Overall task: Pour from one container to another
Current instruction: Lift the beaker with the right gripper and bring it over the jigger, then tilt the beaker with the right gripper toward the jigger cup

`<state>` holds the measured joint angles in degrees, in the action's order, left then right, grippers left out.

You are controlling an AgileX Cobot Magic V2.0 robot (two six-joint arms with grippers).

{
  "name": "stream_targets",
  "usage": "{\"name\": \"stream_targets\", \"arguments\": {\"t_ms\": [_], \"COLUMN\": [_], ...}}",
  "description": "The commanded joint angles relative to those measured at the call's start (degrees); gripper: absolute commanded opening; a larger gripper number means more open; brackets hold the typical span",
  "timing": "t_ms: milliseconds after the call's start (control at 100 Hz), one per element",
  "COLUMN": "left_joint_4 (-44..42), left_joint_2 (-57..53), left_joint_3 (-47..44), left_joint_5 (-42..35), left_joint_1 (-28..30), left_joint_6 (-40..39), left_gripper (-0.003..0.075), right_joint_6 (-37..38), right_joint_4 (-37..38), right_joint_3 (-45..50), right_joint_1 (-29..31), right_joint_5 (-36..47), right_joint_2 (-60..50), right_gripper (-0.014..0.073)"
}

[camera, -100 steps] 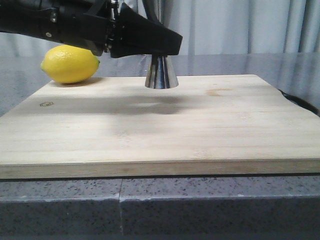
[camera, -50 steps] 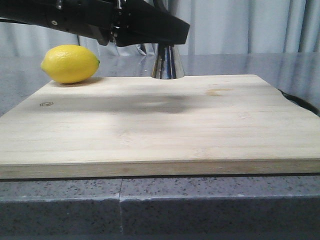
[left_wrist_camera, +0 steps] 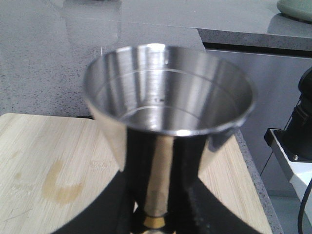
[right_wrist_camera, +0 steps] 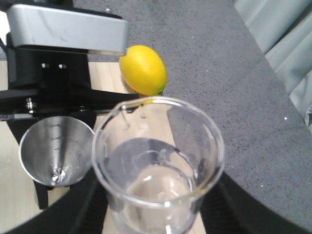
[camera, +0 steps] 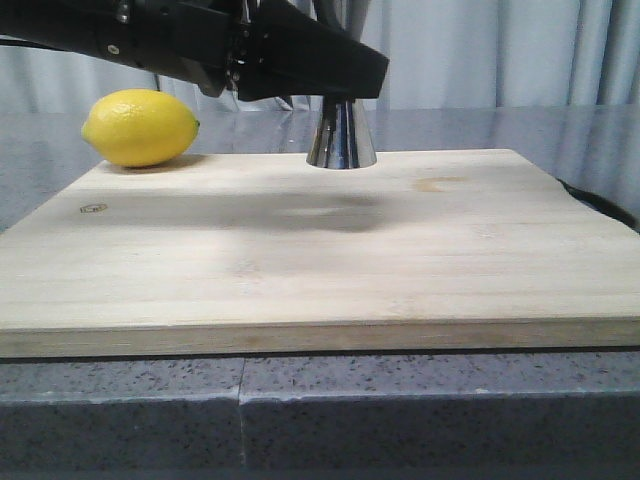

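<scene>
Above the board [camera: 300, 250], the jigger [camera: 342, 140] has apparently shifted slightly right.

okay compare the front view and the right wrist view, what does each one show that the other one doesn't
Only the front view shows the whole cutting board and the jigger's lower cone, its base above the board. Only the right wrist view shows the glass beaker, held in the right pincer with clear liquid inside, above and beside the jigger's open cup. Both show the lemon, the jigger, and the left pincer clamped around it.
</scene>
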<state>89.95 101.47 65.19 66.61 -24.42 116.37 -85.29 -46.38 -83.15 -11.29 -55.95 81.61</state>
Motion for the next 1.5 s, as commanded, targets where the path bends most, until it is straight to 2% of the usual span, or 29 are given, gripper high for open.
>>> {"name": "stream_targets", "arguments": {"t_ms": [0,350,520,1050,1490], "left_joint_4": [4.1,4.1,4.1,4.1,4.1], "left_joint_2": [-2.1,-2.1,-2.1,-2.1,-2.1], "left_joint_3": [1.6,1.6,1.6,1.6,1.6], "left_joint_5": [5.4,5.4,5.4,5.4,5.1], "left_joint_1": [-0.6,-0.6,-0.6,-0.6,-0.6], "left_joint_6": [-0.6,-0.6,-0.6,-0.6,-0.7], "left_gripper": [-0.0013,-0.0013,-0.0013,-0.0013,-0.0013], "right_joint_6": [0.5,0.5,0.5,0.5,0.5], "right_joint_4": [-0.9,3.4,10.0,12.2,14.3], "right_joint_3": [-2.5,-2.5,-2.5,-3.8,-7.0], "right_joint_1": [-1.0,-1.3,-4.9,-5.6,-5.9], "right_joint_5": [1.5,-0.5,1.5,3.3,0.8], "right_joint_2": [-1.7,-1.7,-1.7,-1.7,-1.7], "right_gripper": [0.012,0.012,0.012,0.012,0.012]}}
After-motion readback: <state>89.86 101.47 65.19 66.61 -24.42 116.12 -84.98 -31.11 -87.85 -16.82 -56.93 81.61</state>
